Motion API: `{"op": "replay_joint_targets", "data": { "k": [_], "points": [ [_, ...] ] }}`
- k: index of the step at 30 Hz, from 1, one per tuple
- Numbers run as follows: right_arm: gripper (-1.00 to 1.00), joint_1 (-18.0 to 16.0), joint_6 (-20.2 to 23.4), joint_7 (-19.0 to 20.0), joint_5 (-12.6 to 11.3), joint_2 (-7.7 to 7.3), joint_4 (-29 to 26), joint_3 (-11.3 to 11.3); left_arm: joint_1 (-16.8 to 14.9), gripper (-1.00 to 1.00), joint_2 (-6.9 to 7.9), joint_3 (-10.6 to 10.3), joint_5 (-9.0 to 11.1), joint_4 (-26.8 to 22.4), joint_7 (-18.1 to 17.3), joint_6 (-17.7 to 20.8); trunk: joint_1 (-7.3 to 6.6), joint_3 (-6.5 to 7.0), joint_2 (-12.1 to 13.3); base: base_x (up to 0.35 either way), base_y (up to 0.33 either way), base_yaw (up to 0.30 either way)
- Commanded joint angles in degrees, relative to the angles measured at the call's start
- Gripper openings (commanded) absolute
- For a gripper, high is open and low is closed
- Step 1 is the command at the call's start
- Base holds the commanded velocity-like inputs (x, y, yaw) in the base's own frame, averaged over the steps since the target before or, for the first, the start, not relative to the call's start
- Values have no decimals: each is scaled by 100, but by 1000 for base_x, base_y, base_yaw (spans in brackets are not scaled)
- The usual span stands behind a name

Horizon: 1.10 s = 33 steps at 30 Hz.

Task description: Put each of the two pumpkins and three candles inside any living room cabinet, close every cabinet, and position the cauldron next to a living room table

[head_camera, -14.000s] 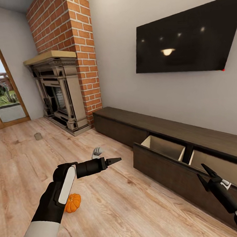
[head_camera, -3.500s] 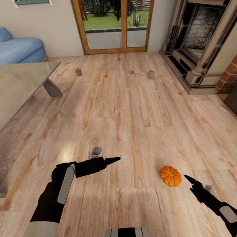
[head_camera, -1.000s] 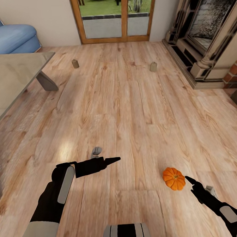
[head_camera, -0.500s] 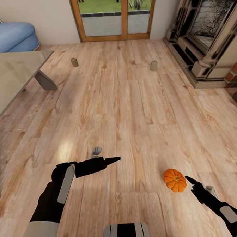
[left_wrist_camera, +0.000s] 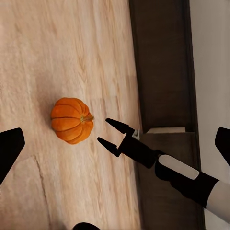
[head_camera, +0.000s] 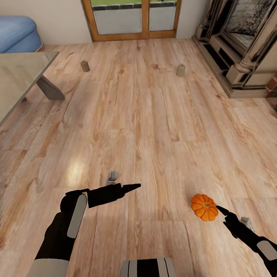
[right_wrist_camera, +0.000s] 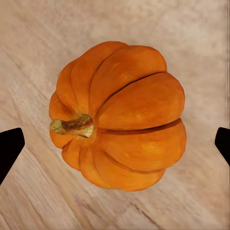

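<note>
Orange pumpkin (head_camera: 204, 207) on the floor, just ahead of the right claw (left_wrist_camera: 108, 133), prongs apart, empty; advance squarely, straddle its ribs, then close.

We find no readable text, label, brand, number or sign anywhere: nothing on the pumpkin (right_wrist_camera: 120, 117), the floor (head_camera: 154, 125) or the arms.
</note>
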Motion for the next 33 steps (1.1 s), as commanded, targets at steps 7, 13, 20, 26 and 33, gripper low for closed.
{"op": "replay_joint_targets", "data": {
  "k": [7,13,20,26,33],
  "points": [
    [100,-3,49,10,-30,1,2,-29,-3,100,-2,4,-8,0,-22,23,4,-48,-4,0,0,0],
    [100,-2,49,5,-30,1,2,-29,-3,100,-2,4,-8,0,-22,23,14,-137,-10,0,0,0],
    [100,-4,49,4,-30,1,2,-29,-3,100,-2,4,-8,0,-17,23,19,-181,-12,0,0,0],
    [100,-4,49,4,-30,1,2,-29,-3,100,-2,4,-8,0,-20,23,27,-248,-16,0,0,0],
    [100,-2,49,4,-30,2,2,-29,-3,100,-2,4,-8,0,-21,23,27,-248,-16,0,0,0]
  ]
}}
